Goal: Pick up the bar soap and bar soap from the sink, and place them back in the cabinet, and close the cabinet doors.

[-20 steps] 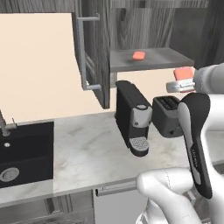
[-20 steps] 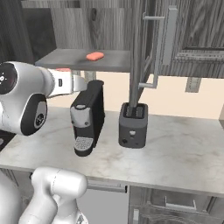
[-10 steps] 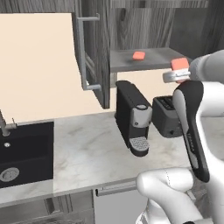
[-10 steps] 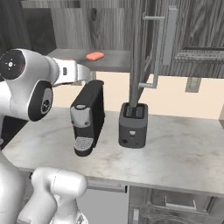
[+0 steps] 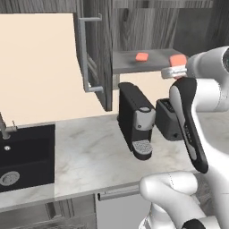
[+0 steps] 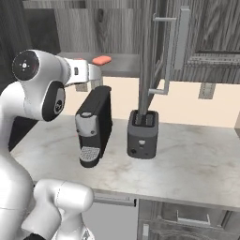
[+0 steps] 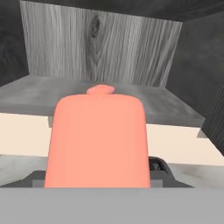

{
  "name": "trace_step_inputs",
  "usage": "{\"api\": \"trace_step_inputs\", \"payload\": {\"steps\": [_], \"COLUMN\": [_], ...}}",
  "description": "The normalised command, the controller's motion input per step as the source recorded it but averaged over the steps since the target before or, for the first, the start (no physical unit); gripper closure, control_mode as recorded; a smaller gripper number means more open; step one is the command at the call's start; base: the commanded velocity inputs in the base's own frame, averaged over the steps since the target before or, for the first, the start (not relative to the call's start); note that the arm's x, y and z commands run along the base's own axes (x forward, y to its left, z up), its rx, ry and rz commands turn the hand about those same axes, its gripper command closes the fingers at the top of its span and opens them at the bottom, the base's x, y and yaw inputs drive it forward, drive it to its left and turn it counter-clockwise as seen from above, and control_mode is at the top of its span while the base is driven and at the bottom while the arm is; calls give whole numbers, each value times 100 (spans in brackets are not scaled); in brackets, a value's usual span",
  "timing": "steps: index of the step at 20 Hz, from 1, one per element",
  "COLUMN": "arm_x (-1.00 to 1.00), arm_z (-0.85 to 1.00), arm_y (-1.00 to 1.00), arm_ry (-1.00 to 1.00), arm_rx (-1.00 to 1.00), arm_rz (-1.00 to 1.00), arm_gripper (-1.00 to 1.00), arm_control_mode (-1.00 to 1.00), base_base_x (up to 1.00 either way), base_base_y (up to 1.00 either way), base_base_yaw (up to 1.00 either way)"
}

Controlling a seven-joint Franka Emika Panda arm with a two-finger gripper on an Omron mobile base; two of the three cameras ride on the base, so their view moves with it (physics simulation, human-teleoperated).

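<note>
One salmon-orange bar soap (image 5: 178, 60) is held in my gripper (image 5: 173, 68), which is shut on it just in front of the right end of the open cabinet's grey shelf (image 5: 127, 66), at about shelf height. In the hand view this held bar soap (image 7: 98, 140) hides the fingertips. A second bar soap (image 5: 142, 57) lies on the shelf further in, also seen as the bar soap (image 6: 101, 60) and as the bar soap (image 7: 100, 90) behind the held one. A cabinet door (image 5: 95, 53) stands open to the left, the other cabinet door (image 6: 157, 51) to the right. The black sink (image 5: 27, 152) is at the lower left.
Under the shelf a black coffee machine (image 5: 136, 120) and a dark toaster (image 5: 167, 118) stand on the marble counter (image 5: 89, 156). The grey faucet (image 5: 4, 129) rises at the sink's far edge. The open doors' long bar handles (image 6: 180, 42) jut out on both sides of the arm.
My gripper has risen with the bar soap from below shelf level and moved in toward the cabinet shelf. The bar soap on the shelf has stayed put.
</note>
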Motion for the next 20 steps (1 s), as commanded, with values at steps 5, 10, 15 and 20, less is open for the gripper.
{"api": "trace_step_inputs", "payload": {"steps": [5,10,15,20], "arm_x": [45,48,35,32], "arm_z": [2,0,4,0], "arm_y": [-2,0,-3,-7], "arm_ry": [0,0,0,0], "arm_rx": [0,0,0,0], "arm_rz": [0,-2,-1,0], "arm_gripper": [100,100,100,100], "arm_control_mode": [-100,-100,-100,-100], "base_base_x": [0,0,0,0], "base_base_y": [0,0,0,0], "base_base_yaw": [0,0,0,0]}}
